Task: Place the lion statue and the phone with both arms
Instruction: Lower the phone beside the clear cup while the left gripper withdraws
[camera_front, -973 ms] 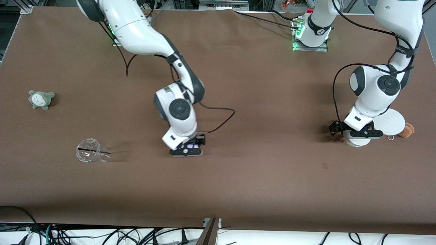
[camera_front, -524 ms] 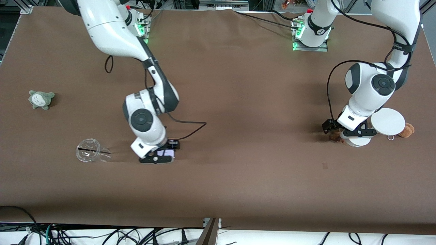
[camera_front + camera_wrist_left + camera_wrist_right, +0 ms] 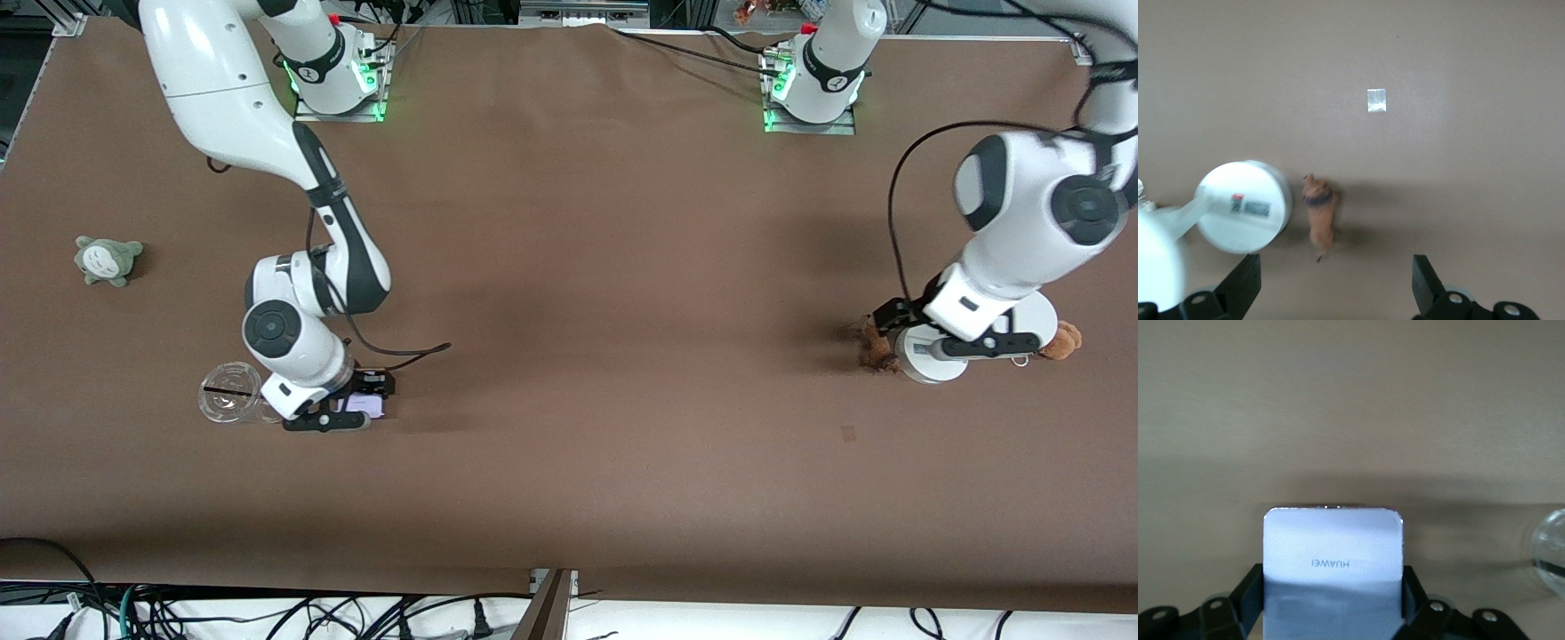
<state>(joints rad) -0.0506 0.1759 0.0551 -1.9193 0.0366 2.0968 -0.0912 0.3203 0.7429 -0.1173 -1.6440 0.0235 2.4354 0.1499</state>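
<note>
My right gripper (image 3: 360,404) is low over the table (image 3: 622,267), just beside the clear plastic cup (image 3: 233,392), its fingers (image 3: 1250,590) clamped on the edges of the phone (image 3: 1332,573). My left gripper (image 3: 1338,283) hangs with fingers (image 3: 1245,280) spread wide and empty above the lion statue (image 3: 1319,215), which lies on the table just beside the white round stand (image 3: 1241,207).
</note>
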